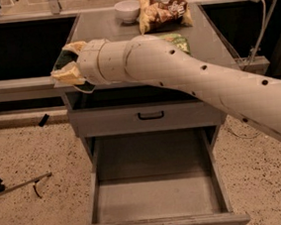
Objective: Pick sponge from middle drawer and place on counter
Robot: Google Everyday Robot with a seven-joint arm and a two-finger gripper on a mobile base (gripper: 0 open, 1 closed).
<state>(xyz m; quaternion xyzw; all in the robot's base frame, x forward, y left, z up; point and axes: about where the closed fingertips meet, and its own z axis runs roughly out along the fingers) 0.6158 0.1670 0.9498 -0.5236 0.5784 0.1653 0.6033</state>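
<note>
- My end effector (72,61) is pinching the sponge (66,60), right over the tabletop's (102,26) front-left corner and partly past the edge.
- I'd slide further in over bare grey before letting go.
- Lower until the sponge sits flat, then spread.
- Stop short of the bowl (126,10) and chip bag (163,12).
- The middle drawer (156,197) hangs open below, so a fumble probably lands there.

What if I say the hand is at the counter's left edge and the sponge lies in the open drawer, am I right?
Not quite. The camera view shows the sponge is not in the drawer; it is held in the hand, between its fingers. The hand is at the counter's left edge, as you said.
</note>
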